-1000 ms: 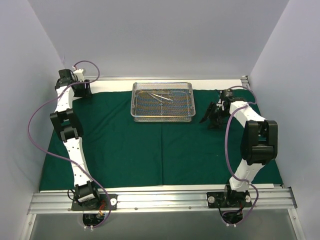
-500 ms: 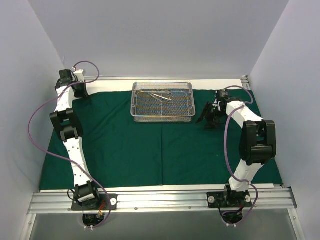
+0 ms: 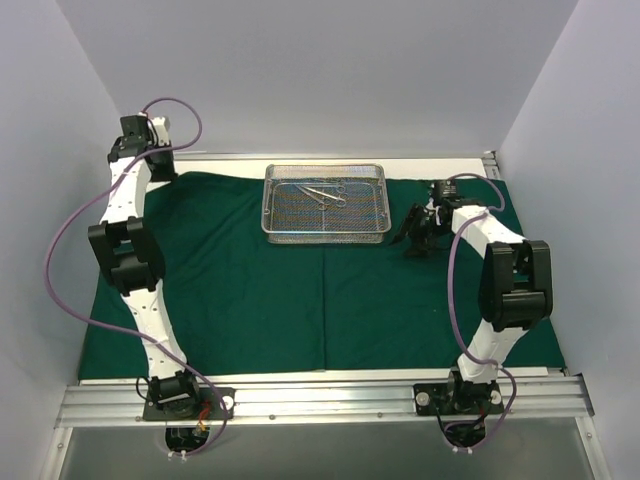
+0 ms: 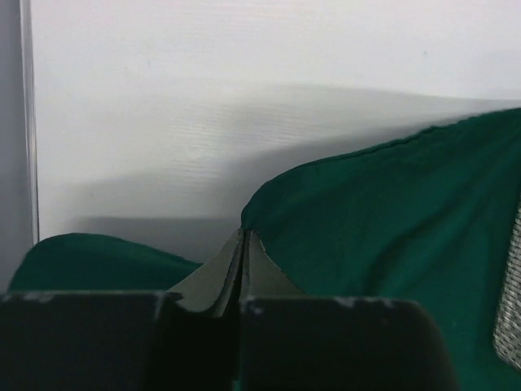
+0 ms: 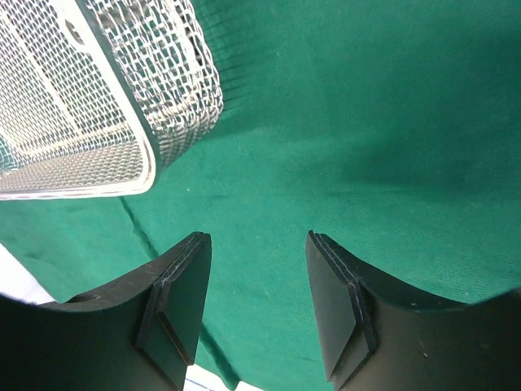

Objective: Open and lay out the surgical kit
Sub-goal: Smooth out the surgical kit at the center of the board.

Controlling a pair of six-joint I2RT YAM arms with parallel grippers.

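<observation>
The dark green cloth [image 3: 250, 290] lies spread over the table. The silver wire-mesh tray [image 3: 325, 236] stands on it at the back centre, with slim shiny instruments [image 3: 322, 192] inside. My left gripper [image 3: 160, 172] is at the cloth's far left corner, shut on a pinch of it. In the left wrist view the cloth [image 4: 391, 212] peaks up into the closed tips of the left gripper [image 4: 244, 236]. My right gripper [image 3: 412, 235] hovers open just right of the tray. The right wrist view shows the right gripper [image 5: 256, 301] holding nothing, with bare cloth [image 5: 366, 122] below and the tray corner [image 5: 122, 90] at upper left.
White walls close in the back and both sides. A strip of bare white tabletop [image 4: 244, 122] runs behind the cloth. A metal rail [image 3: 320, 400] carrying both arm bases spans the near edge.
My left gripper has shut on the cloth's far left corner and risen, lifting that corner. My right gripper has drifted slightly left toward the tray, still open.
</observation>
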